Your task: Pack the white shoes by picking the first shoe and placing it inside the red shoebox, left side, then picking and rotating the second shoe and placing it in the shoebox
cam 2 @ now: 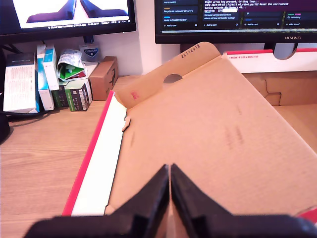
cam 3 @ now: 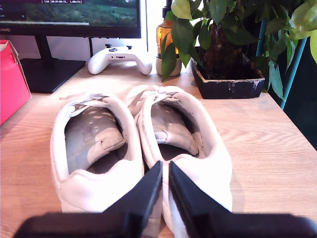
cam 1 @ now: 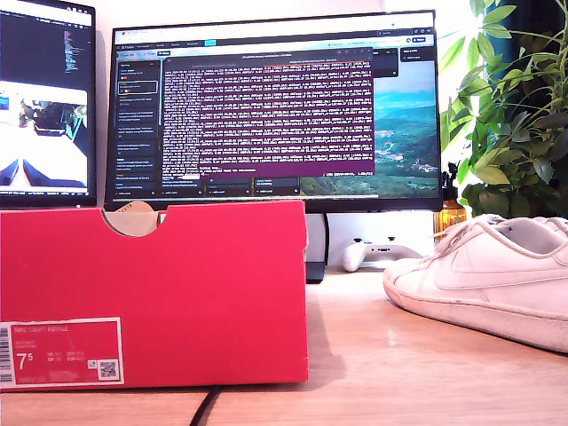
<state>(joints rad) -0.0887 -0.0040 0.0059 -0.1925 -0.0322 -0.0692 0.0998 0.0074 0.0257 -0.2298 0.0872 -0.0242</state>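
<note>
Second wrist view shows two white shoes side by side on the desk, touching, heels toward our camera and toes toward the monitor, openings up. That heel-first lineup probably gives us a rim to pinch. My second gripper hangs just over the gap between the two heels, jaws pressed together, holding nothing.

Red shoebox sits at the exterior view's left, label facing that camera; both shoes show at that view's right, well apart from the box. No arm is visible in the exterior view.

First wrist view looks into the box: bare cardboard floor, no shoes inside, lid flap folded back toward the monitors. My first gripper hovers over the box interior, jaws closed and empty. We judge packing not started; the second gripper must open before any pick.

Count: two shoes, one box, two grippers, one white game controller beyond the toes, one potted plant beside it.
</note>
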